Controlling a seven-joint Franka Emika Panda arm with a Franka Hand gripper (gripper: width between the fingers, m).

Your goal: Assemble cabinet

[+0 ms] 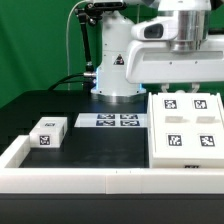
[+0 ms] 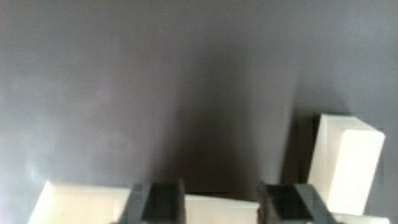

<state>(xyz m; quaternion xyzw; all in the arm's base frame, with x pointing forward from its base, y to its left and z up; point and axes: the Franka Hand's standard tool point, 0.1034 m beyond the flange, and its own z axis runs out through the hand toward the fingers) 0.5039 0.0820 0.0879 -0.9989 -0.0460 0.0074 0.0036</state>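
The cabinet [image 1: 185, 128], a large white box with black-and-white tags on its faces, lies at the exterior view's right. My gripper [image 1: 180, 86] hangs over its far edge, and the cabinet hides the fingertips there. In the wrist view the two dark fingers [image 2: 155, 204] stand either side of a white edge that fills the gap of the gripper [image 2: 224, 206] and runs on past one finger [image 2: 80, 205]. The fingers are closing on that edge, which appears to be the cabinet's far wall. Dark table lies beyond it.
A small white tagged block [image 1: 47, 132] sits at the exterior view's left. The marker board [image 1: 108, 121] lies mid-table before the arm's base [image 1: 115, 60]. A white border rail [image 1: 60, 180] runs along the front and left. Another white piece [image 2: 349, 160] shows beside the fingers.
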